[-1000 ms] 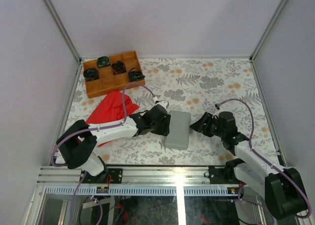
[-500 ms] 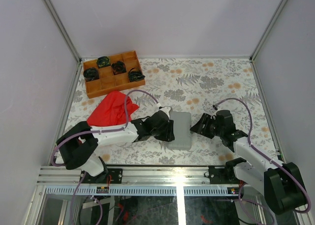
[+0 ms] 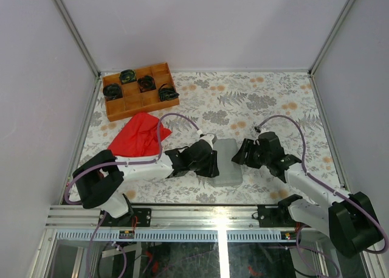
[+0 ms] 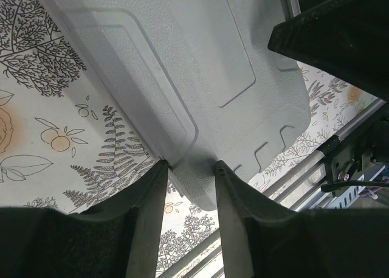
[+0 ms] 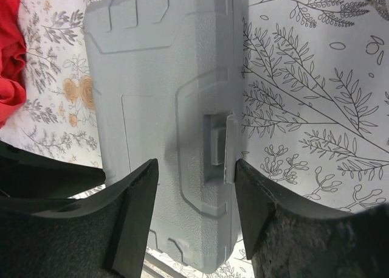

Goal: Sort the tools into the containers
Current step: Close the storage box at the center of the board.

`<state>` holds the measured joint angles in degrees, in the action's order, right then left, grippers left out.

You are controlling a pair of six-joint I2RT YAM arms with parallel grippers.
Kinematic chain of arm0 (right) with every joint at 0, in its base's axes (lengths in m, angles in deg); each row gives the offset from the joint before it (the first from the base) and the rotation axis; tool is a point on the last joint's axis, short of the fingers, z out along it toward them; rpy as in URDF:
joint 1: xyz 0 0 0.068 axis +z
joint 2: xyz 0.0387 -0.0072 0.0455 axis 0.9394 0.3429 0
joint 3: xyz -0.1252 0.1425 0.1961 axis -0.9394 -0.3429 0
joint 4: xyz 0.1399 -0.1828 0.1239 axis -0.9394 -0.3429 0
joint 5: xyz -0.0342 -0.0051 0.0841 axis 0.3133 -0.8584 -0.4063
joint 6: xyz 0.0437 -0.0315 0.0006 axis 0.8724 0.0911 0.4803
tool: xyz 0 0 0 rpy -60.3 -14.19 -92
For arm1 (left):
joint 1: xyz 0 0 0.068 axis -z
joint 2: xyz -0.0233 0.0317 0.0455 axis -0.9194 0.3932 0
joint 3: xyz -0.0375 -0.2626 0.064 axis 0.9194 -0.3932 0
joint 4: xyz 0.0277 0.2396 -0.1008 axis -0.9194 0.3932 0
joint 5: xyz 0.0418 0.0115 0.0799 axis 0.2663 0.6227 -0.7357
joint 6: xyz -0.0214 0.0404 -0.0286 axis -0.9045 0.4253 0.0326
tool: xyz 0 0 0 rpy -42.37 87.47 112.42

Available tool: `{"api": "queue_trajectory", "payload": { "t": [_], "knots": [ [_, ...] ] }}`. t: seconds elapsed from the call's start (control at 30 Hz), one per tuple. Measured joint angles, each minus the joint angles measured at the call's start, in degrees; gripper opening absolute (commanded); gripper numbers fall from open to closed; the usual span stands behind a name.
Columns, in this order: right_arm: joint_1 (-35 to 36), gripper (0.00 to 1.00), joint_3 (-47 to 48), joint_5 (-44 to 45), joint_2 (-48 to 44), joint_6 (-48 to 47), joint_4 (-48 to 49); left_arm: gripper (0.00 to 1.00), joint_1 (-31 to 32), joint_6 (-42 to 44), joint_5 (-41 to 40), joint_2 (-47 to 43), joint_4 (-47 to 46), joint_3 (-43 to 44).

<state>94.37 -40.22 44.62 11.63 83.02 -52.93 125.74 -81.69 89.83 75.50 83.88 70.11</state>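
Note:
The grey case (image 3: 228,167) lies shut on the table between the two arms, with no tools in view. My left gripper (image 3: 212,163) is at its near left corner. In the left wrist view the case (image 4: 200,77) fills the top, and my gripper (image 4: 188,171) has that corner between its narrow-set fingertips, both touching the plastic. My right gripper (image 3: 242,151) is at the case's right edge. In the right wrist view it (image 5: 193,168) stands open astride the case (image 5: 152,95), with the latch (image 5: 220,145) just inside the right finger.
A red cloth (image 3: 138,137) lies left of the case, under the left arm. A brown wooden tray (image 3: 140,110) holding black coiled bundles (image 3: 146,83) sits at the back left. The metal front rail (image 3: 194,214) runs just in front of the case's near end.
The left gripper has slid along to the case's near left corner and narrowed onto it. The right gripper is still at the latch edge. The case has shifted slightly.

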Motion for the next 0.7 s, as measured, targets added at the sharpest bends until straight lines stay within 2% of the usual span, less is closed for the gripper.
{"api": "queue_trajectory", "payload": {
  "t": [0.53, 0.7],
  "knots": [
    [3.2, 0.52, 3.3, 4.7, 4.8, -3.4, -2.3, 0.32, 0.3, -0.3, 0.3, 1.2, -0.3, 1.0],
    [4.0, 0.54, 4.0, 6.6, 5.4, -4.2, -2.3, 0.32, 0.3, -0.3, 0.4, 1.5, -0.2, 1.4]
  ]
}}
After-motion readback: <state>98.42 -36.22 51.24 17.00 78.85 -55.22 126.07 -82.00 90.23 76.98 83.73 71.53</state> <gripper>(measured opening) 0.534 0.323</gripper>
